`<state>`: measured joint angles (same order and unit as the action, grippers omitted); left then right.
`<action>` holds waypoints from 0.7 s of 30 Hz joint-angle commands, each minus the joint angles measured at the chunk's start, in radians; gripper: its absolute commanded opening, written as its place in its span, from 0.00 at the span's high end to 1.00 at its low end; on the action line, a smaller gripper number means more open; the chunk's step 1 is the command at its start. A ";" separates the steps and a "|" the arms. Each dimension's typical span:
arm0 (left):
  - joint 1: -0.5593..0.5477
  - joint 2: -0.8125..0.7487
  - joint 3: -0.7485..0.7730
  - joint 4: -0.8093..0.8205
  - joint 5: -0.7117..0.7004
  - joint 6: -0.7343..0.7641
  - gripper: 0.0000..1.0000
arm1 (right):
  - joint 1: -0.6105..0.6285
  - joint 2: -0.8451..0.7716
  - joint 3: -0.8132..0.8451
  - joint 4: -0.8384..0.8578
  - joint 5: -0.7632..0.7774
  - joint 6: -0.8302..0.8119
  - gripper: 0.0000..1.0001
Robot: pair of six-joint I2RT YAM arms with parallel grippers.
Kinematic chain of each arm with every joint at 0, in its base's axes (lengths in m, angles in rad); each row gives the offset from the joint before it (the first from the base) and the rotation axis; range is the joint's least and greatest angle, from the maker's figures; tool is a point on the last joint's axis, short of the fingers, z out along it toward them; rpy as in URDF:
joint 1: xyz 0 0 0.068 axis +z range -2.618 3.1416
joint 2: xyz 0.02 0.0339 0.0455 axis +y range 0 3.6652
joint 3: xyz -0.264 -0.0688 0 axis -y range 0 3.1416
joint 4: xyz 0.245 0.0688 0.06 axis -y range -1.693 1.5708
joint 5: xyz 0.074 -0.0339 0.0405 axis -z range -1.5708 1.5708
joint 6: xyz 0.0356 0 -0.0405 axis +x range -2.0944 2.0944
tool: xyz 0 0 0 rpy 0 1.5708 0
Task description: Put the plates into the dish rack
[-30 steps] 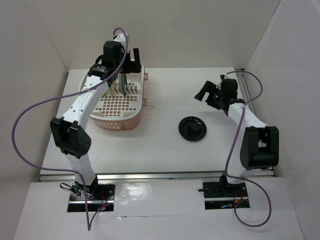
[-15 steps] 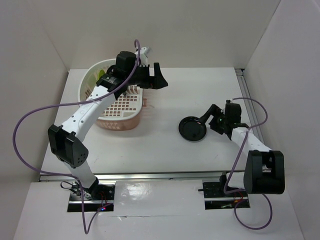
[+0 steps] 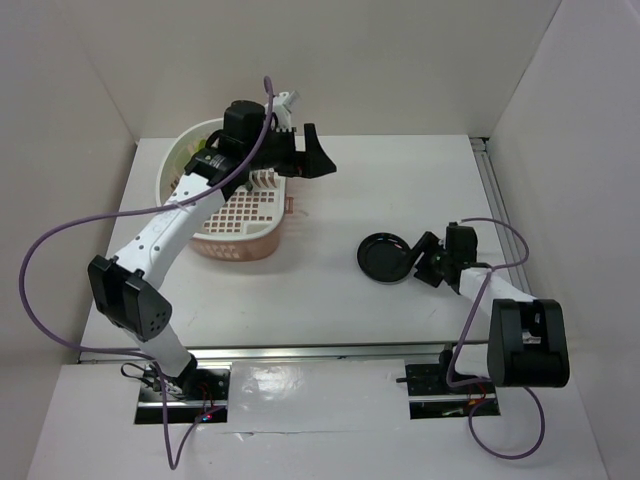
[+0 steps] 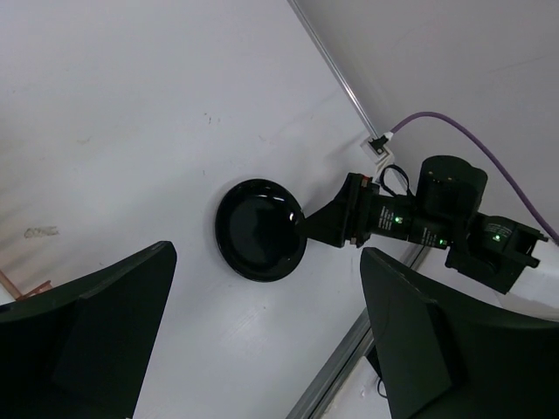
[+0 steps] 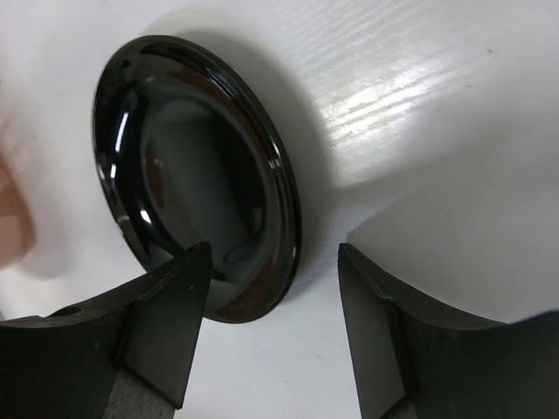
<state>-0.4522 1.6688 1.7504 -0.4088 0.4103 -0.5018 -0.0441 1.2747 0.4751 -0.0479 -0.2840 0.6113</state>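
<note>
Glossy black plate lies flat; pink dish rack looks partly loaded.

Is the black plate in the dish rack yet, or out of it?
Out. The black plate lies on the table, apart from the dish rack, its rim between the right gripper's open fingers.
</note>
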 commanded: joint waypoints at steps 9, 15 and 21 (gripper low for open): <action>0.001 -0.052 -0.020 0.062 0.041 0.008 0.00 | -0.016 0.109 -0.076 0.169 -0.003 0.022 0.55; 0.001 -0.052 -0.020 0.062 0.050 0.008 0.00 | -0.016 0.137 -0.047 0.149 0.029 0.022 0.79; 0.001 -0.052 -0.020 0.062 0.039 0.008 0.00 | -0.025 0.146 -0.015 0.120 0.075 0.031 1.00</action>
<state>-0.4522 1.6550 1.7317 -0.3882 0.4355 -0.5007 -0.0566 1.3956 0.4374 0.1375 -0.3058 0.6624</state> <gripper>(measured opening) 1.001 0.031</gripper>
